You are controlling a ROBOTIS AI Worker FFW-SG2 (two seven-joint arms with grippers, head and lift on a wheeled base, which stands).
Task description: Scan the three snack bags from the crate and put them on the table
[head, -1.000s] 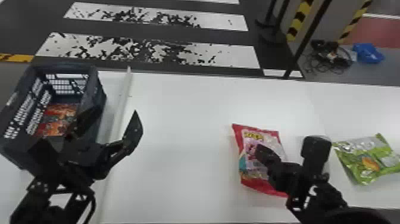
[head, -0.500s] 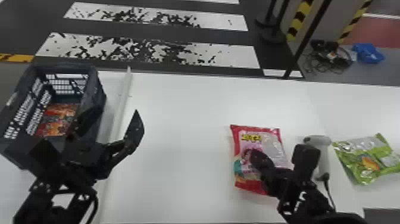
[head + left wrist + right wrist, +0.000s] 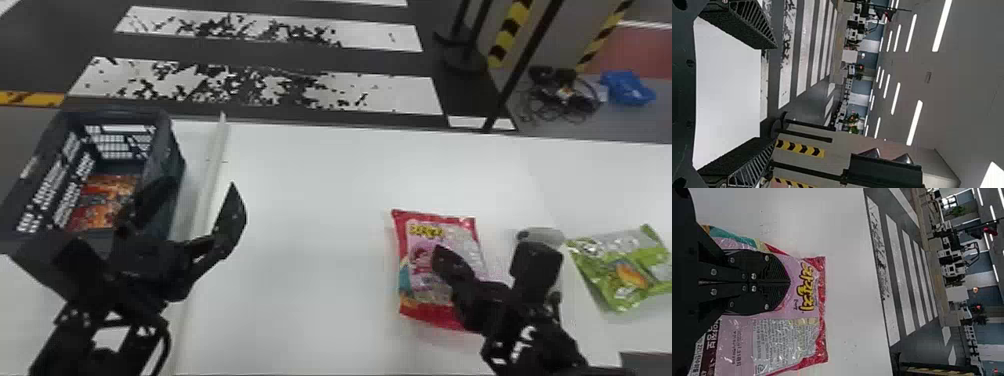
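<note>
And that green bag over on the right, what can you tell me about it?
The green bag is a shiny, crinkled packet that looks like thin plastic or foil. It is mostly green, with a pale, silvery part along its far side and an orange, fruit-like picture near the middle. It lies flat and a little askew on the white table, to the right of the white scanner; whether those two touch, I can't tell. No gripper holds it.

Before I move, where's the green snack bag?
Head view, far right: the green snack bag lies on the white table, just right of the pale scanner.
</note>
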